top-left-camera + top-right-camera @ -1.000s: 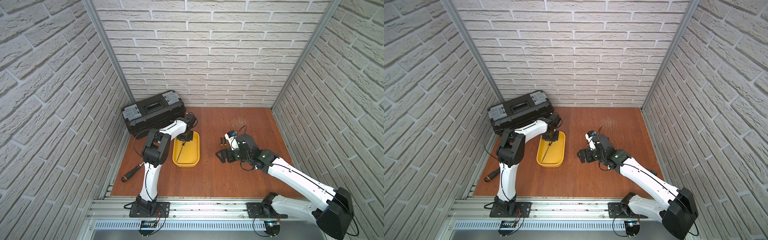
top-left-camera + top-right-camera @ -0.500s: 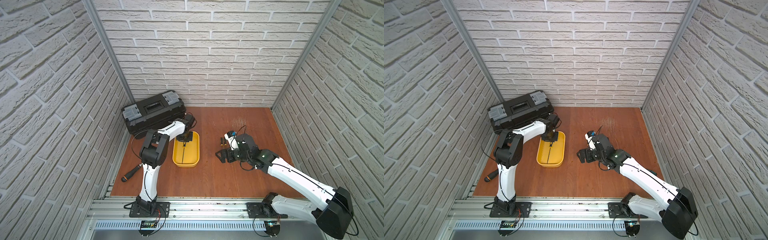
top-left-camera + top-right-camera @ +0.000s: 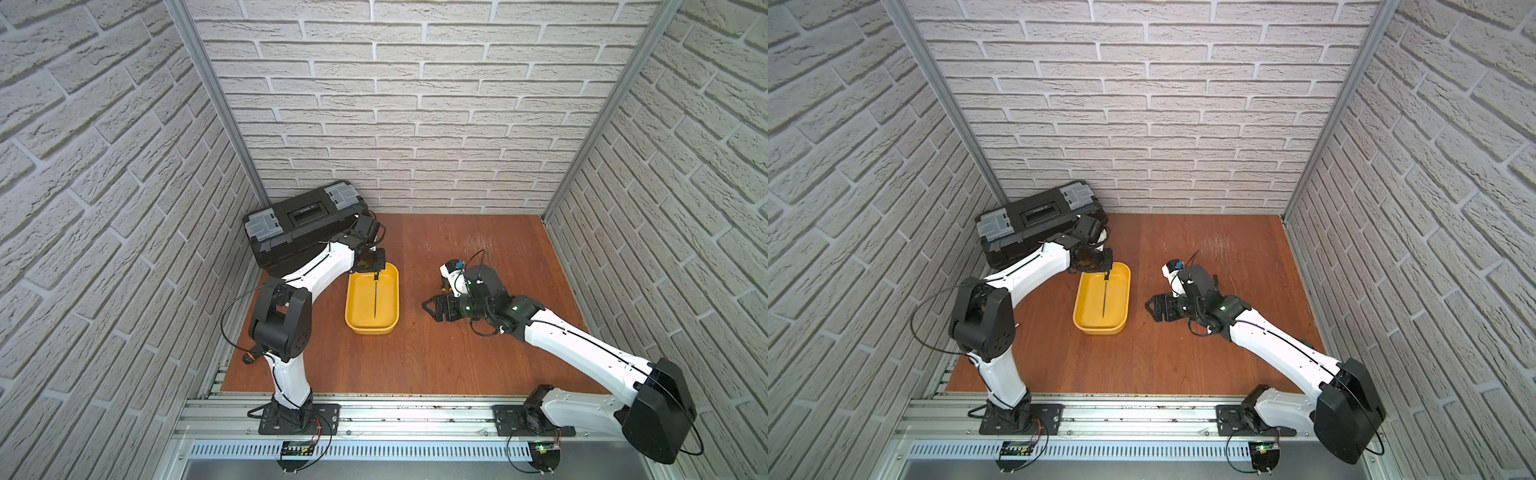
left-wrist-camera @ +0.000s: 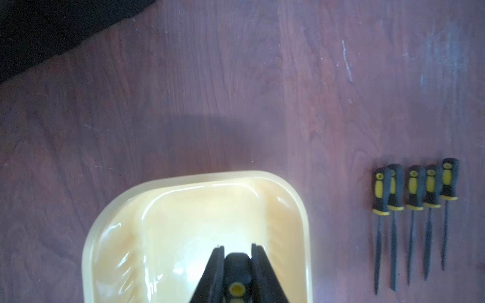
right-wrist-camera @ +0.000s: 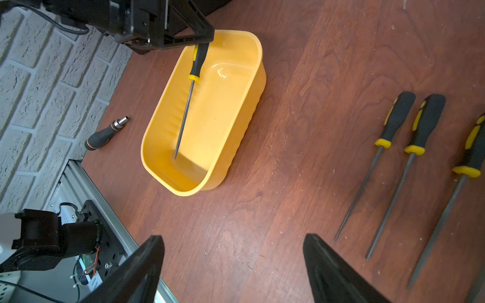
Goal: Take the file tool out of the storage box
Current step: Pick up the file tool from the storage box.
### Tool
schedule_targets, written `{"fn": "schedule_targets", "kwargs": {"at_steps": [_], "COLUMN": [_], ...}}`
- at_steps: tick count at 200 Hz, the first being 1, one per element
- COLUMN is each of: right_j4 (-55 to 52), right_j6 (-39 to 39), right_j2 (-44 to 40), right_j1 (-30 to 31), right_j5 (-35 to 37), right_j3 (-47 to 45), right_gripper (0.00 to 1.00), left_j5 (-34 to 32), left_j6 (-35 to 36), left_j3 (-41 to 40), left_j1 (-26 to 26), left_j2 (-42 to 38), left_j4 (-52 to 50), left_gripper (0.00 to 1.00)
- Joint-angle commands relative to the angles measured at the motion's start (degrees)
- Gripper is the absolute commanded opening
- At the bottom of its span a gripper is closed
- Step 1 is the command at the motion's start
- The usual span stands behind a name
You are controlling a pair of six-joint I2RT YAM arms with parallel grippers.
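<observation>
The storage box (image 3: 370, 330) (image 3: 1100, 330) is a shallow yellow tub left of the table's middle. A slim file tool (image 3: 375, 297) (image 3: 1104, 297) with a black and yellow handle runs along its length. My left gripper (image 3: 376, 272) (image 3: 1108, 272) is shut on that handle at the box's far end. The left wrist view shows the handle (image 4: 237, 272) pinched in my left gripper (image 4: 237, 248) above the box (image 4: 210, 174). In the right wrist view the file tool (image 5: 185, 112) slants, its tip down on the box (image 5: 236, 131) floor. My right gripper (image 3: 428, 305) (image 5: 233, 238) is open over bare wood, right of the box.
A black toolbox (image 3: 303, 224) with grey latches stands at the back left, close behind the left arm. Several more files (image 4: 414, 210) (image 5: 393, 157) lie in a row on the table beside the right arm. A black and orange screwdriver handle (image 5: 105, 133) lies near the left wall.
The file in the box has swung from slanting across it to lying along its length, with the left gripper closing on its handle. The right arm has moved slightly left, toward the box.
</observation>
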Motion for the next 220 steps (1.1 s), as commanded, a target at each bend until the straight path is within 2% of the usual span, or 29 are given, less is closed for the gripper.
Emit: {"fn": "schedule_targets", "kwargs": {"at_steps": [1,56,103,175,220], "right_j4": [5.3,10.0,13.9,14.7,15.0], "right_j6": [2.1,5.2,6.9,6.7,6.8], "right_j2": [1.1,5.9,10.5,15.5,17.6], "right_j1": [0.8,2.4,4.2,6.1,6.4], "right_j5": [-1.9,-4.1,-5.3,-5.0,-5.7], "right_j3": [-0.1,2.1,4.1,7.7,9.4], "right_gripper": [0.84,0.69,0.60,0.49,0.39], "left_j5": [4.6,13.4,15.3,17.5,18.8], "left_j6": [-3.1,-10.6,-12.7,-14.8,-15.9], "left_j3": [-2.5,-8.3,-10.4,-11.6,-12.7], "left_j1": [0.8,2.7,2.7,2.7,2.7], "left_j2": [-3.6,-9.8,-12.0,-12.7,-13.4], "left_j4": [5.2,14.9,18.3,21.0,22.6], "left_gripper": [0.17,0.17,0.17,0.17,0.17]}}
